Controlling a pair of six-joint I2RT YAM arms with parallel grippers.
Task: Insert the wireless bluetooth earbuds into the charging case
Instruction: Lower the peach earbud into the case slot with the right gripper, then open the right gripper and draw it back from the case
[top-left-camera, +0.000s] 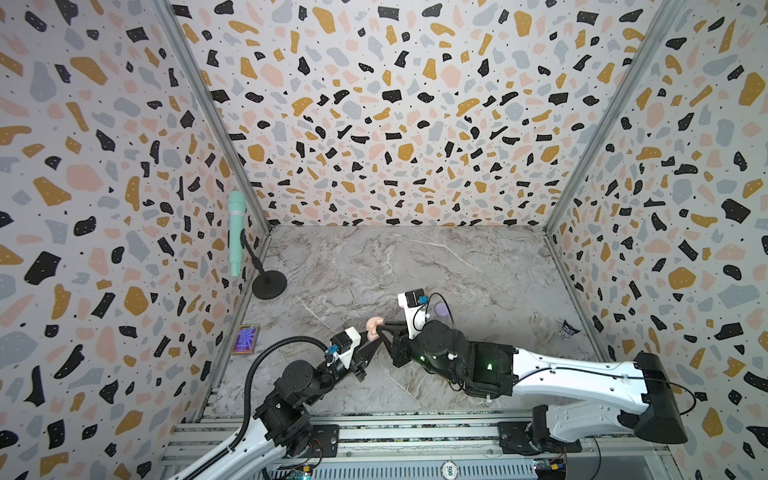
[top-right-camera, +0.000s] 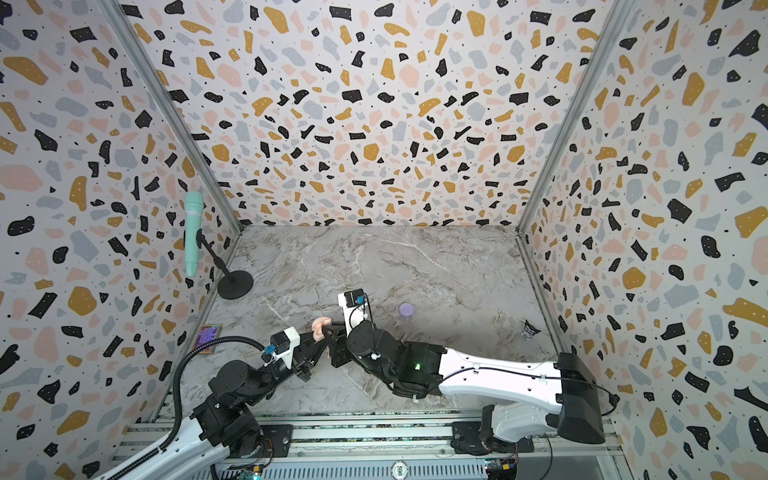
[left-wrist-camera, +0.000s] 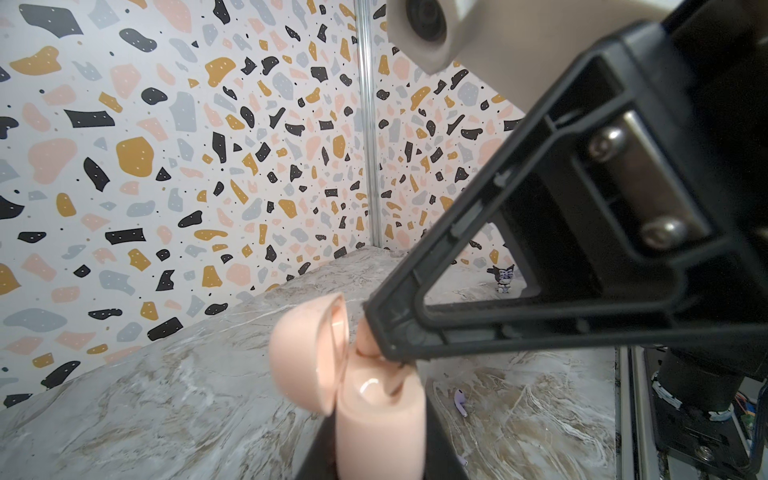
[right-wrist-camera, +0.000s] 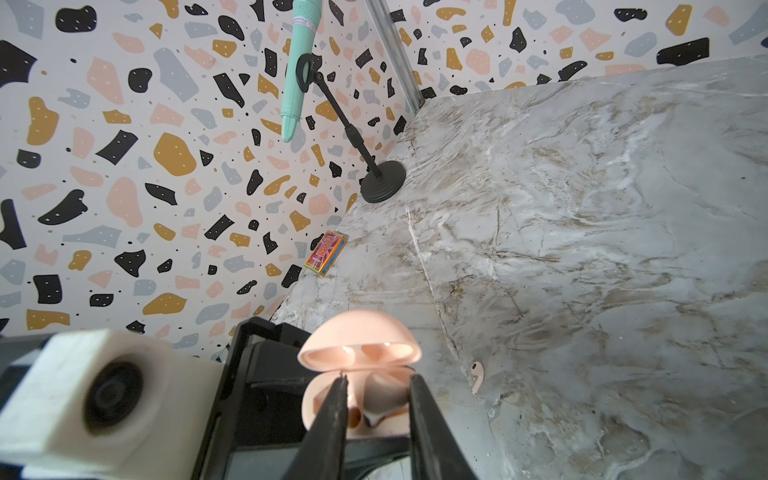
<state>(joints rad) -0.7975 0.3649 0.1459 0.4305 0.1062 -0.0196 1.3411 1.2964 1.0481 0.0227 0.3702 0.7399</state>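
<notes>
The left end effector (left-wrist-camera: 378, 455) grips the open pink case (left-wrist-camera: 376, 419). The right end effector (right-wrist-camera: 377, 379), jaws slightly parted, straddles an earbud (right-wrist-camera: 384, 397) seated inside. Next, probably: lift clear, then fetch the pink earbud (right-wrist-camera: 477, 376) lying on the tabletop (right-wrist-camera: 582, 208).

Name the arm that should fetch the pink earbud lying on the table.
Right, most likely. The left claw is shut on the open pink case, steadying it. The right claw stands with jaws apart over the case, and the loose pink earbud lies close by.
</notes>
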